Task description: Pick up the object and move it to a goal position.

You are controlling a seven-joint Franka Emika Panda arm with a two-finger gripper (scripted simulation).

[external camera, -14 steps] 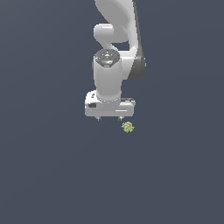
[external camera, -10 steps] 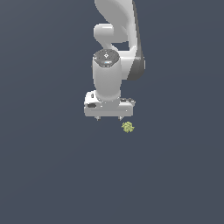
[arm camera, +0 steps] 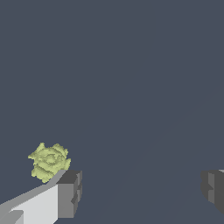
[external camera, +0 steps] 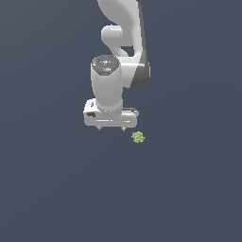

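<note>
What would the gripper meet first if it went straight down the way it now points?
Probably only the bare floor. The open gripper has nothing between its fingers; the yellow-green lump lies just outside one finger, though that finger might graze it.

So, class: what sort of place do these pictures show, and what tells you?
Most likely a bare simulated test scene: a featureless dark grey floor, one white arm with its gripper open, and a single yellow-green lump.

You will find no legible text, label, brand, number or sign in either view: none on the arm (external camera: 120,71), the hand (external camera: 111,128), the object (external camera: 137,137) or the plain grey ground.
</note>
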